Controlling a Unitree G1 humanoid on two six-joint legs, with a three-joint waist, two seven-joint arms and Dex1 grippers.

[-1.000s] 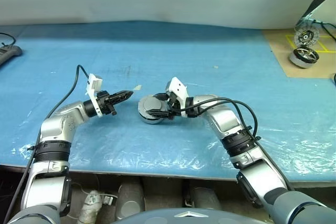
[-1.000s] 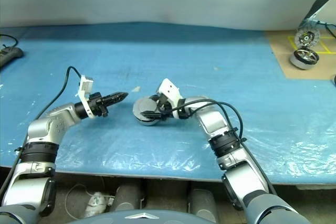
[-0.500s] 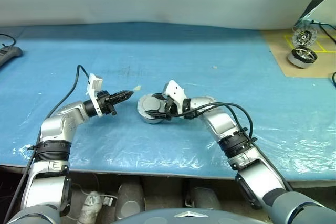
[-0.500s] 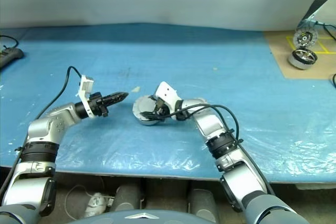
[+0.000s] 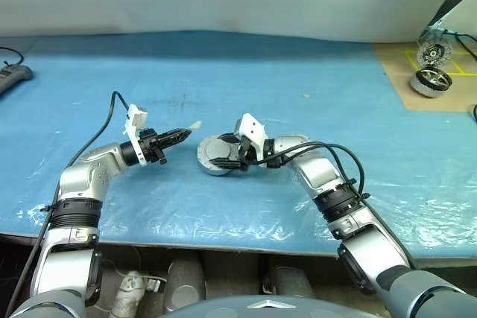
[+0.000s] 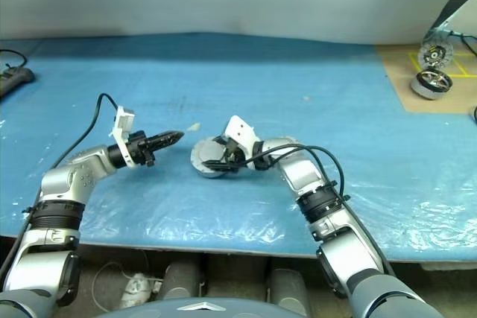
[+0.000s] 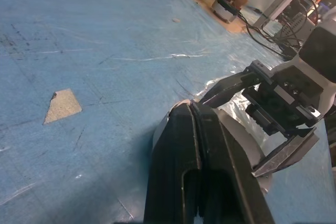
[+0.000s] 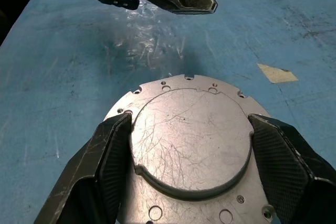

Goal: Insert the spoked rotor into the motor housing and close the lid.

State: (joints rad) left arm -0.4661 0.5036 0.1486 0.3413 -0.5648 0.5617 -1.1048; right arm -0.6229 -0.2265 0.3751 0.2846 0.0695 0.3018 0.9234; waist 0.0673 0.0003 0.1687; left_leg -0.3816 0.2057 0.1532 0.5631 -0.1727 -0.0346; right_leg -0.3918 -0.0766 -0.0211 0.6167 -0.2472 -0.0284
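Observation:
The motor housing point(image 5: 208, 168), a short silver-grey can, stands on the blue sheet at the middle of the table. The lid point(image 8: 189, 150) lies on top of it with its smooth pale face and raised centre up. My right gripper point(image 5: 218, 153) reaches in from the right, and its black fingers point(image 8: 107, 171) press the lid's raised centre on both sides. My left gripper point(image 5: 179, 135) is shut and empty. It hovers just left of the housing, pointing at it without touching. The spoked rotor is hidden.
A small tan scrap point(image 5: 195, 124) lies on the sheet behind the left gripper's tip. Two round wheel-like metal parts point(image 5: 431, 80) stand on a brown board at the far right. A dark device point(image 5: 11, 76) sits at the left edge. The table's front edge runs close below both arms.
My right wrist has rolled a little with the lid still between its fingers, and the lid now lies flatter on the housing. The left arm has kept still.

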